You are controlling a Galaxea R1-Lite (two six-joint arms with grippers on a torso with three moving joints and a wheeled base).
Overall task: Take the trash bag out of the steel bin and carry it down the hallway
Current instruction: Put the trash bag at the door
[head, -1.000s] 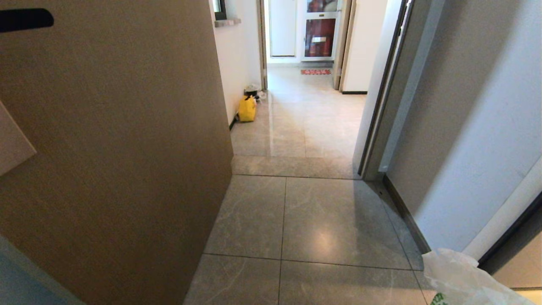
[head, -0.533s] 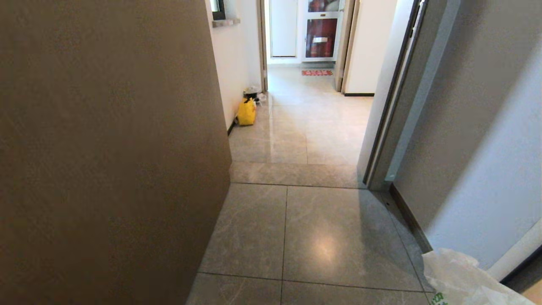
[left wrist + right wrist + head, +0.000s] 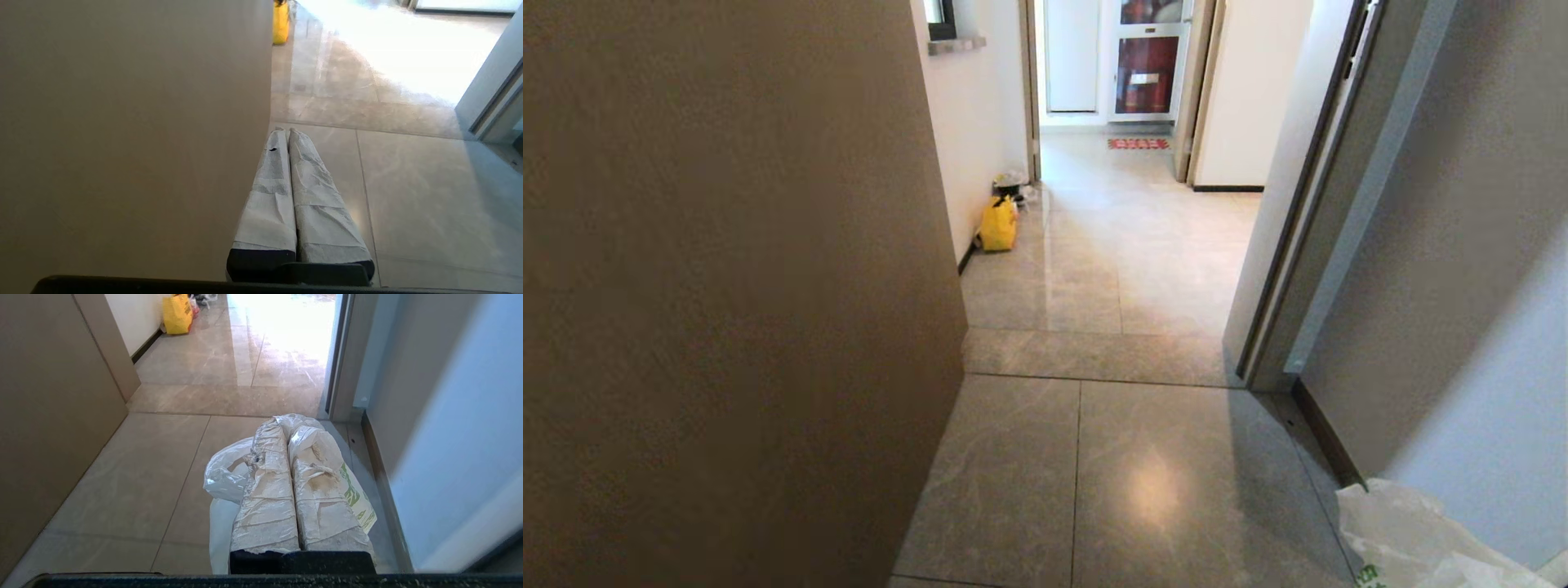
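Note:
The white trash bag [image 3: 1413, 539] with green print pokes into the head view's bottom right corner. In the right wrist view my right gripper [image 3: 286, 424] is shut on it: the thin plastic [image 3: 224, 473] bunches round the taped fingers and hangs below them above the floor. My left gripper [image 3: 286, 131] is shut with nothing in it, close beside a brown panel [image 3: 122, 134]. The hallway [image 3: 1127, 269] of glossy grey-beige tiles runs ahead through a doorway. The steel bin is out of view.
A tall brown panel [image 3: 727, 286] fills the left side. A dark door frame [image 3: 1298, 245] and a grey wall [image 3: 1462, 310] close the right. A yellow bag [image 3: 998, 225] sits by the white wall further down, with small clutter behind it. A red mat [image 3: 1138, 144] lies far ahead.
The whole view has shifted: the doorway threshold and the hallway tiles have come closer and lower in the picture. The trash bag keeps its place at the bottom right.

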